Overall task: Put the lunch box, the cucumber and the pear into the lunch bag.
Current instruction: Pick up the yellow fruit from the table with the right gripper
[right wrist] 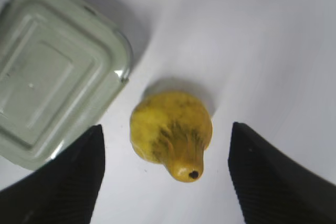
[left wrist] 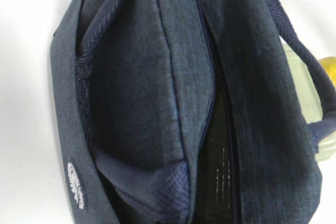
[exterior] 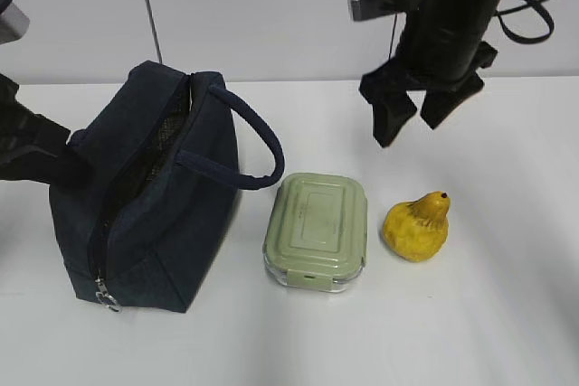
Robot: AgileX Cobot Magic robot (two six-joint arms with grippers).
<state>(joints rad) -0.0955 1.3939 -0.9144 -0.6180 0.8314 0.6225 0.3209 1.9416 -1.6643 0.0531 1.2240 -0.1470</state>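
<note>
A boxy dark navy fabric lunch bag (exterior: 149, 192) was seen standing on the left of the white table (exterior: 507, 314), its zipper undone along the top and a metal ring pull (exterior: 107, 297) hanging at its near end. One looped handle (exterior: 253, 146) was draped toward the right. Through the open slit only a dark, quilted-looking lining (left wrist: 218, 166) could be made out in the left wrist view; whether anything lay inside could not be told, and no cucumber was visible in any view. Just right of the bag, a small rectangular lunch box (exterior: 317, 230) with a pale sage-green ribbed lid and clear base was set flat on the table, lid closed, its contents not discernible. Near its right side, apart from it, a lumpy yellow pear (exterior: 417, 227) was lying with its dark stem tip pointed to the far right. The right gripper (exterior: 425, 119) was held above the table beyond the pear, its black fingers (right wrist: 68, 182) spread wide with the pear framed between them in the wrist view, untouched. The left gripper was pressed against the bag's left side at the frame edge, and its finger state could not be told.
</note>
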